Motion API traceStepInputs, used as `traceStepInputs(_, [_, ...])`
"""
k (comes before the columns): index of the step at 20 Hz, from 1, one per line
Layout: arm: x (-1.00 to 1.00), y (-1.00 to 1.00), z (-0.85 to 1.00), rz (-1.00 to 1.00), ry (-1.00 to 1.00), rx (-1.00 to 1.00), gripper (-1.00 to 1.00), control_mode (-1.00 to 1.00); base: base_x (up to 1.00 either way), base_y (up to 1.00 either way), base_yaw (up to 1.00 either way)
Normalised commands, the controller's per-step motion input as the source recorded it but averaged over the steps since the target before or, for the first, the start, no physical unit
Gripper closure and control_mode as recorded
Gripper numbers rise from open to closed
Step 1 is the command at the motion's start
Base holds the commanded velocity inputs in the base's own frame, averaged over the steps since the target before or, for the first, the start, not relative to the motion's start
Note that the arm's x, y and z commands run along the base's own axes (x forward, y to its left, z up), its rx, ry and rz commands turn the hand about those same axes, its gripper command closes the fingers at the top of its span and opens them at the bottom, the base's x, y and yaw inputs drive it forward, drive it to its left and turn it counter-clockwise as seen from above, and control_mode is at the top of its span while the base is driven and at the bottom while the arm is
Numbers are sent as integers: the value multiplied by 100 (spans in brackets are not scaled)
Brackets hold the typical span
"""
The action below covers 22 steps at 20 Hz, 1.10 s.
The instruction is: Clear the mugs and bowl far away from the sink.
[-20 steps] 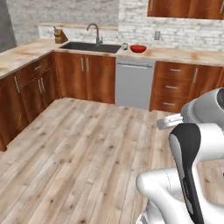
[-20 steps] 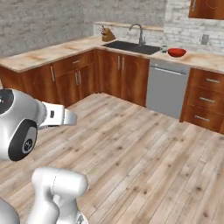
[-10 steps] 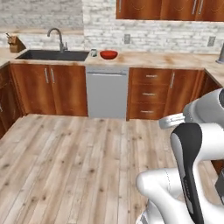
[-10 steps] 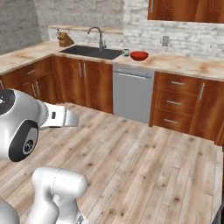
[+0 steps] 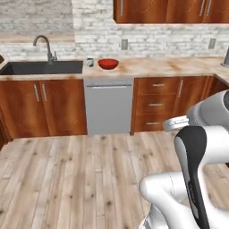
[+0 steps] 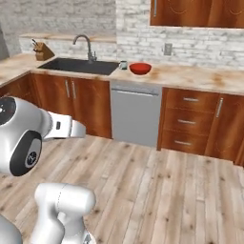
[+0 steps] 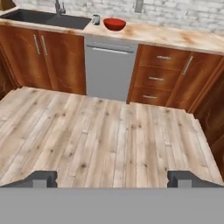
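The red bowl point(image 5: 108, 63) sits on the light counter just right of the black sink point(image 5: 42, 68), above the dishwasher. A small mug point(image 5: 90, 62) with a teal inside stands between the bowl and the sink's edge. The same bowl point(image 6: 140, 68), mug point(image 6: 123, 65) and sink point(image 6: 78, 66) appear in the right base view. In the hand view the bowl point(image 7: 114, 23) and mug point(image 7: 96, 19) are far ahead at the top. My gripper point(image 7: 112, 178) is open and empty, out over the wooden floor, well short of the counter.
A grey gooseneck tap point(image 5: 44, 44) rises behind the sink. A knife block point(image 6: 43, 50) stands at the counter's far left. A steel dishwasher point(image 5: 108, 107) and wooden drawers point(image 5: 156, 103) front the counter, which runs on to the right point(image 5: 179, 66). Wall cabinets point(image 5: 170, 10) hang above.
The whole picture has shifted as the base moved: the counter with sink, mug and bowl now faces me and looks nearer. The gripper stays open.
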Motion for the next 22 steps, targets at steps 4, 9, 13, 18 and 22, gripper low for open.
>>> traceStepInputs(4, [0,0,0,0,0,0,-100,100,100,97,-34])
traceStepInputs(9, [0,0,0,0,0,0,-100,100,100,99,-35])
traceStepInputs(13, [0,0,0,0,0,0,-100,100,100,98,-31])
traceStepInputs(18, [0,0,0,0,0,0,-100,100,100,86,-20])
traceStepInputs(22, [0,0,0,0,0,0,-100,100,100,51,-7])
